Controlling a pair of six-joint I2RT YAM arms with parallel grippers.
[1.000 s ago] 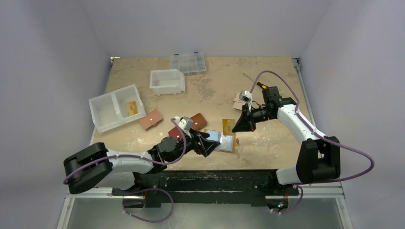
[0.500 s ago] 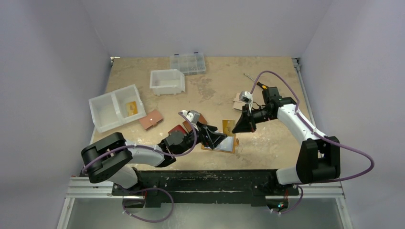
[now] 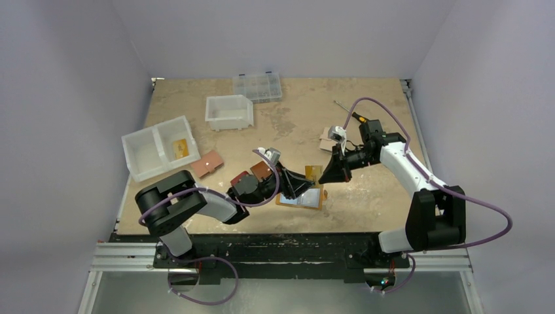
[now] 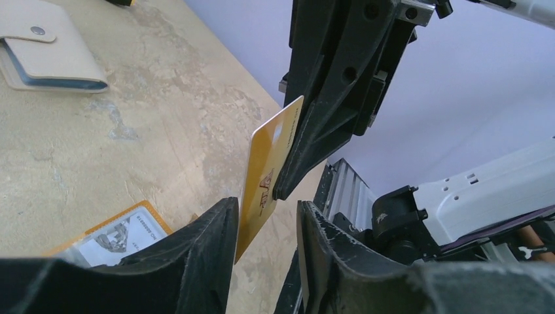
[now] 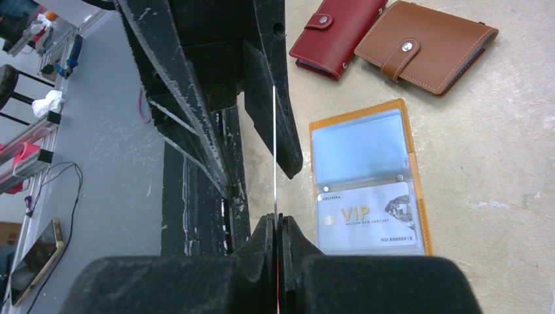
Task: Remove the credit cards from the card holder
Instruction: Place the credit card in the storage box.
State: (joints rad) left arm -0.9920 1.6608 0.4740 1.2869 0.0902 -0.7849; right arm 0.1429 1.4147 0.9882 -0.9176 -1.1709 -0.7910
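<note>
Jaws of the right gripper (image 5: 276,226) clamp a yellow-orange plastic credit card (image 4: 268,170); left gripper (image 4: 266,208) spread, straddling it; mustard-yellow leather card holder (image 5: 358,140) lies open on table (image 5: 491,163), whitish VIP card (image 5: 366,219) pocketed.

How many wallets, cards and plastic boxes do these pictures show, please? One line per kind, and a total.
Wallets: 5 (mustard card holder, dark red wallet, brown wallet, pink wallet, cream wallet)
Cards: 3 (yellow card in right pincer, VIP card, orange card)
Boxes: 3 (divided white bin, small white bin, clear box)
Total: 11
</note>
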